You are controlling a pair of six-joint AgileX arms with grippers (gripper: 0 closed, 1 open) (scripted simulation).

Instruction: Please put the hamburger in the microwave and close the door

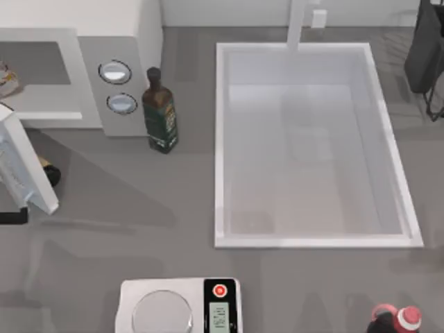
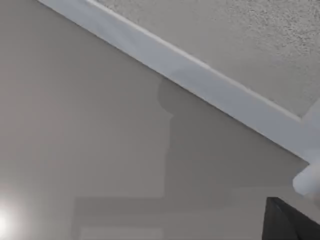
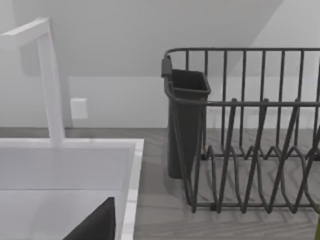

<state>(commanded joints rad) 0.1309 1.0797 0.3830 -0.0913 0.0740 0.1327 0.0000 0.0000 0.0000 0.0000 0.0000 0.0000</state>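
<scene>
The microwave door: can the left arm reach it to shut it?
Probably yes. The door stands open at the left of the table, the left wrist view looks onto it close up, and nothing lies between.

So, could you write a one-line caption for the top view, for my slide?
Microwave with door open and hamburger inside, beside an oil bottle and sink.

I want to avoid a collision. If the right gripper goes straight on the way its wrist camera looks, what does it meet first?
Probably the dish rack, with its dark cutlery holder nearest; depth is uncertain.
</scene>
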